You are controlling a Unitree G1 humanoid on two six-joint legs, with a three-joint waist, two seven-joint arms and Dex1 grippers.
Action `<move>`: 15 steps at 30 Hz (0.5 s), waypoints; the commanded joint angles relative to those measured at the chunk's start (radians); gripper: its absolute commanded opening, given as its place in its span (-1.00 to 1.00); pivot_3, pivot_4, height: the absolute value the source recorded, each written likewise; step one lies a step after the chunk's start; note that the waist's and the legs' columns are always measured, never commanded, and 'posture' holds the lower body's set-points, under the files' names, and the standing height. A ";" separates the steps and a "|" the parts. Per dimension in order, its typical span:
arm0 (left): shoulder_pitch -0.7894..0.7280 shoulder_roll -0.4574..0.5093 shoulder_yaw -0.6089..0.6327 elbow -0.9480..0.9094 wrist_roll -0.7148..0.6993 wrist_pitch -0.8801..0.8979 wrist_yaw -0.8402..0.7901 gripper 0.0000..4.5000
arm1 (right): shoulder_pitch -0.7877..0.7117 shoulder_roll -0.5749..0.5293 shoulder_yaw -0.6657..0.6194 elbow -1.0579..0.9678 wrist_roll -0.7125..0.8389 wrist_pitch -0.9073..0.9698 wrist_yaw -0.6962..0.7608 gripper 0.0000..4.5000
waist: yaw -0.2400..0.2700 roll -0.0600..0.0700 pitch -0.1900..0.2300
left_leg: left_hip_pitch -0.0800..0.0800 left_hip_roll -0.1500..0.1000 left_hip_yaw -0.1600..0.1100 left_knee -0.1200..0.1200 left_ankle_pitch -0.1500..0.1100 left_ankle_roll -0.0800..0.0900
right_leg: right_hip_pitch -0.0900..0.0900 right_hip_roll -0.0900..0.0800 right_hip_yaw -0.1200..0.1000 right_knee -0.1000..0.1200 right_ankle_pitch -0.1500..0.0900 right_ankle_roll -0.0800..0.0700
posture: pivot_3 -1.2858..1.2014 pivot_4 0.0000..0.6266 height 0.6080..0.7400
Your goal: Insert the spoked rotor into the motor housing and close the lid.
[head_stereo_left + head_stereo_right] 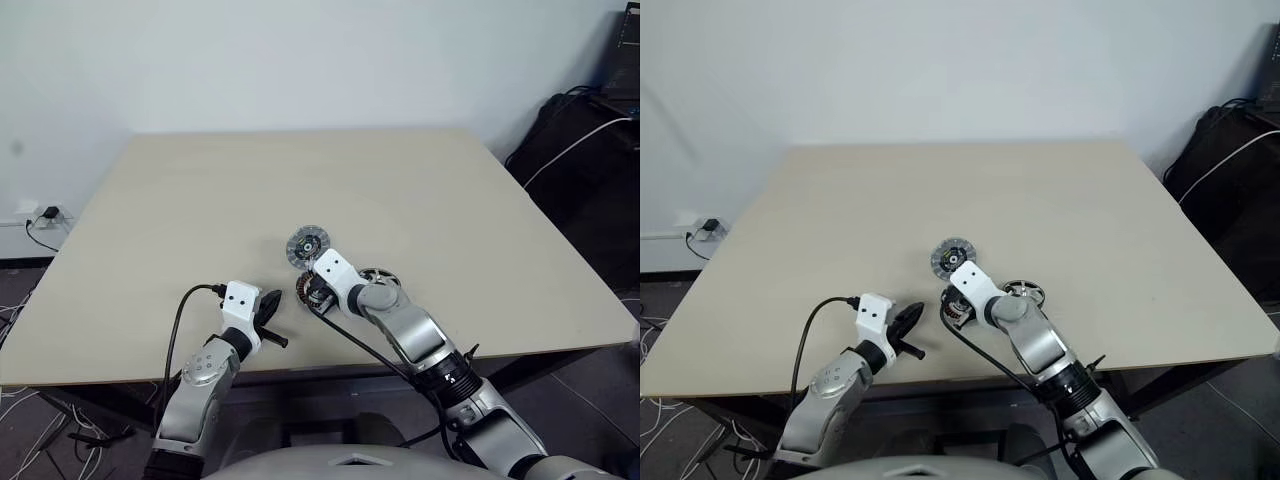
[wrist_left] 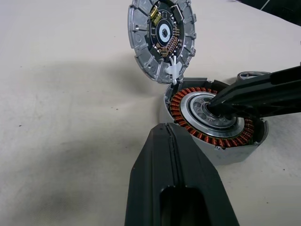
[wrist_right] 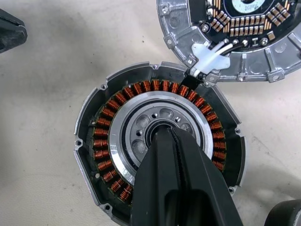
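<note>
We see the housing (image 3: pixel 160 155) lying flat near the table's (image 1: pixel 150 220) front edge, open face up. The closed right gripper (image 3: pixel 162 134) tips into its hub. The lid (image 2: pixel 161 37) is propped up at a tilt alongside, ribbed face showing; the rotor (image 1: pixel 1025 291) lies beyond. The left gripper (image 2: pixel 162 129), closed and empty, points at the housing.

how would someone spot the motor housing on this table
On the beige table, look near the front edge, under the right gripper. The round shallow metal motor housing sits there; unlike the ribbed silvery lid beside it, it holds a ring of copper windings.
</note>
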 commanded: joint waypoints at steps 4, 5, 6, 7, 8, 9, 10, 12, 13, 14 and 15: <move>-0.004 -0.010 -0.007 -0.024 -0.010 -0.006 0.007 -1.00 | -0.058 -0.020 0.031 0.013 -0.026 0.014 0.035 -0.99 | 0.000 0.000 0.000 | 0.000 0.000 0.000 0.000 0.000 0.000 | 0.000 0.000 0.000 0.000 0.000 0.000 | 0.03 -1.00 1.00; -0.003 -0.011 -0.007 -0.022 -0.010 -0.007 0.008 -1.00 | -0.065 -0.022 0.038 0.015 -0.027 0.019 0.044 -0.99 | 0.000 0.000 0.000 | 0.000 0.000 0.000 0.000 0.000 0.000 | 0.000 0.000 0.000 0.000 0.000 0.000 | 0.03 -1.00 1.00; -0.003 -0.011 -0.007 -0.021 -0.010 -0.007 0.008 -1.00 | -0.069 -0.023 0.042 0.016 -0.027 0.022 0.049 -0.99 | 0.000 0.000 0.000 | 0.000 0.000 0.000 0.000 0.000 0.000 | 0.000 0.000 0.000 0.000 0.000 0.000 | 0.03 -1.00 1.00; -0.002 -0.012 -0.007 -0.021 -0.010 -0.008 0.009 -1.00 | -0.074 -0.027 0.049 0.016 -0.029 0.024 0.057 -0.99 | 0.000 0.000 0.000 | 0.000 0.000 0.000 0.000 0.000 0.000 | 0.000 0.000 0.000 0.000 0.000 0.000 | 0.03 -1.00 1.00; -0.001 -0.013 -0.007 -0.021 -0.010 -0.008 0.010 -1.00 | -0.083 -0.033 0.062 0.018 -0.034 0.025 0.069 -0.99 | 0.000 0.000 0.000 | 0.000 0.000 0.000 0.000 0.000 0.000 | 0.000 0.000 0.000 0.000 0.000 0.000 | 0.03 -1.00 1.00; 0.001 -0.014 -0.007 -0.022 -0.010 -0.008 0.012 -1.00 | -0.092 -0.040 0.076 0.020 -0.042 0.027 0.080 -0.99 | 0.000 0.000 0.000 | 0.000 0.000 0.000 0.000 0.000 0.000 | 0.000 0.000 0.000 0.000 0.000 0.000 | 0.03 -1.00 1.00; 0.002 -0.015 -0.007 -0.022 -0.011 -0.008 0.013 -1.00 | -0.101 -0.047 0.091 0.021 -0.050 0.028 0.089 -0.99 | 0.000 0.000 0.000 | 0.000 0.000 0.000 0.000 0.000 0.000 | 0.000 0.000 0.000 0.000 0.000 0.000 | 0.03 -1.00 1.00; 0.004 -0.016 -0.007 -0.023 -0.011 -0.009 0.015 -1.00 | -0.116 -0.066 0.119 0.021 -0.071 0.021 0.103 -0.99 | 0.000 0.000 0.000 | 0.000 0.000 0.000 0.000 0.000 0.000 | 0.000 0.000 0.000 0.000 0.000 0.000 | 0.03 -1.00 1.00; 0.005 -0.017 -0.007 -0.024 -0.010 -0.009 0.016 -1.00 | -0.120 -0.071 0.124 0.018 -0.079 0.014 0.103 -0.99 | 0.000 0.000 0.000 | 0.000 0.000 0.000 0.000 0.000 0.000 | 0.000 0.000 0.000 0.000 0.000 0.000 | 0.03 -1.00 1.00; 0.006 -0.018 -0.007 -0.024 -0.010 -0.010 0.017 -1.00 | -0.122 -0.069 0.115 0.011 -0.080 0.010 0.096 -0.99 | 0.000 0.000 0.000 | 0.000 0.000 0.000 0.000 0.000 0.000 | 0.000 0.000 0.000 0.000 0.000 0.000 | 0.03 -1.00 1.00; 0.007 -0.018 -0.007 -0.024 -0.010 -0.010 0.018 -1.00 | -0.124 -0.066 0.107 0.005 -0.080 0.007 0.091 -0.99 | 0.001 0.000 0.000 | 0.000 0.000 0.000 0.000 0.000 0.000 | 0.000 0.000 0.000 0.000 0.000 0.000 | 0.03 -1.00 1.00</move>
